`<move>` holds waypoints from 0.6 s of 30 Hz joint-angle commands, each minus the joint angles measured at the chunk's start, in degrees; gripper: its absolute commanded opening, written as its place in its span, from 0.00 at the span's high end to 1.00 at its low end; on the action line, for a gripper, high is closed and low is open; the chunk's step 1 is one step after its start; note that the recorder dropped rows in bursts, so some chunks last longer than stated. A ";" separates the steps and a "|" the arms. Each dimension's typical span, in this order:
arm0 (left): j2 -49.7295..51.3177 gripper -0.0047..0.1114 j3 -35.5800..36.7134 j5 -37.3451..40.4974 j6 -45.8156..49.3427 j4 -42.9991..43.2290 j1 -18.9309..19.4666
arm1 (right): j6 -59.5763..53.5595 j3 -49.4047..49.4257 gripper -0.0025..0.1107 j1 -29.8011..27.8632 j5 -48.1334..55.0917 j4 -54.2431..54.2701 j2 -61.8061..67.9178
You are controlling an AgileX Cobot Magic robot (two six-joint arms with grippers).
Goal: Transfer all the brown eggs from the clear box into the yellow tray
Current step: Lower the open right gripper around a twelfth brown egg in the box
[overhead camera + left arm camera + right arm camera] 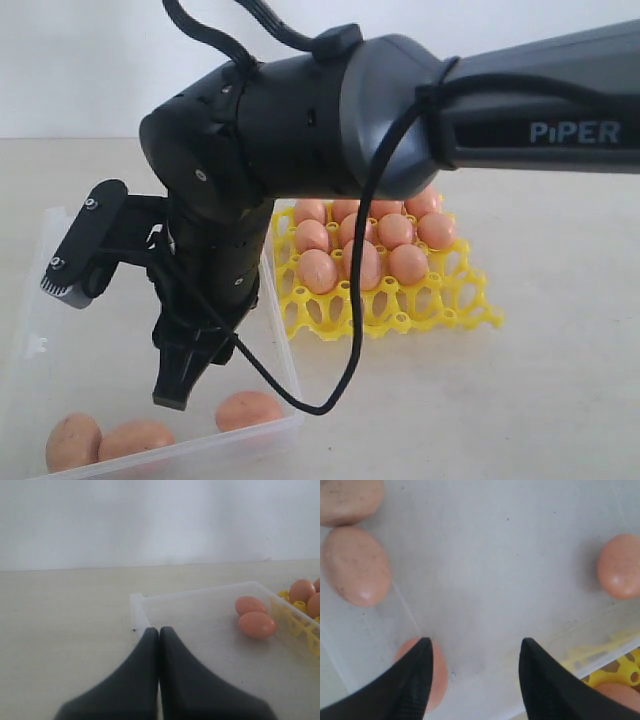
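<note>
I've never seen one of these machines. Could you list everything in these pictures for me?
Eggs in tray: about eleven show, brown, front cups empty; the arm hides some.
Eggs in box: at least four, brown, loose on its floor.
Tray: one, yellow, on the table beside the box.
Box: one, clear, on the table.
Table: one, cream, under everything.
Wall: white, behind.
Cable: one, black, looping off the arm.
Right arm: one, black, over the box.
Right claw: open, empty, pointing down into the box.
Left claw: shut, empty, held level, high above the table.
</note>
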 commanded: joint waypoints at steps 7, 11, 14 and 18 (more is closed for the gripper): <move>-0.17 1.00 -0.15 -0.07 0.03 -0.31 -0.23 | -3.75 -0.44 0.54 0.30 4.83 0.04 -0.14; -0.17 1.00 -0.15 -0.07 0.03 -0.31 -0.23 | -4.47 -0.44 0.54 0.70 4.74 0.38 -0.14; -0.17 1.00 -0.15 -0.07 0.03 -0.31 -0.23 | -6.30 -0.44 0.54 0.93 4.86 0.41 0.14; -0.17 1.00 -0.15 -0.07 0.03 -0.31 -0.23 | -7.77 -0.44 0.54 1.53 4.95 0.52 1.13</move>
